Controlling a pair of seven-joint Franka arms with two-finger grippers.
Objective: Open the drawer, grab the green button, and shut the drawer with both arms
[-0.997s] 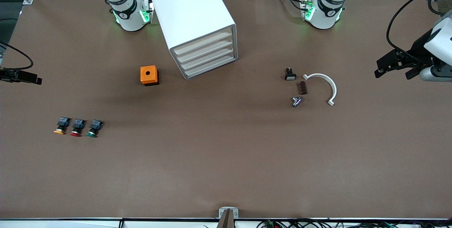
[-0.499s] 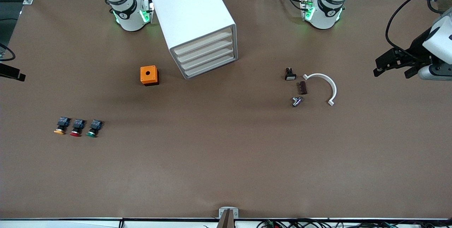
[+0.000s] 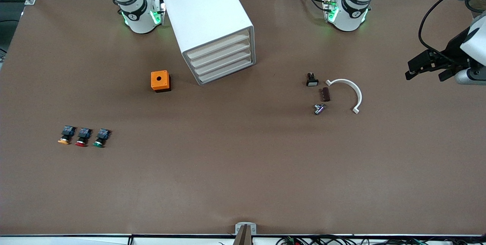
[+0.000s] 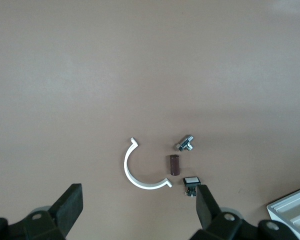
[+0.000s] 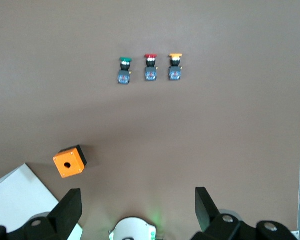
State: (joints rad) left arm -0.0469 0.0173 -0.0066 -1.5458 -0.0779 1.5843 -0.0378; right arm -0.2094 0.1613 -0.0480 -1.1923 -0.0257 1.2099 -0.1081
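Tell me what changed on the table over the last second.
The right pincer drew back off the right arm's end of the table, out of the front view. The left pincer, open and empty, shifted slightly outward at its end. The buttons, orange box and drawer unit stayed put.

Button (image 3: 99,138) nearer the camera than cabinet (image 3: 210,24).
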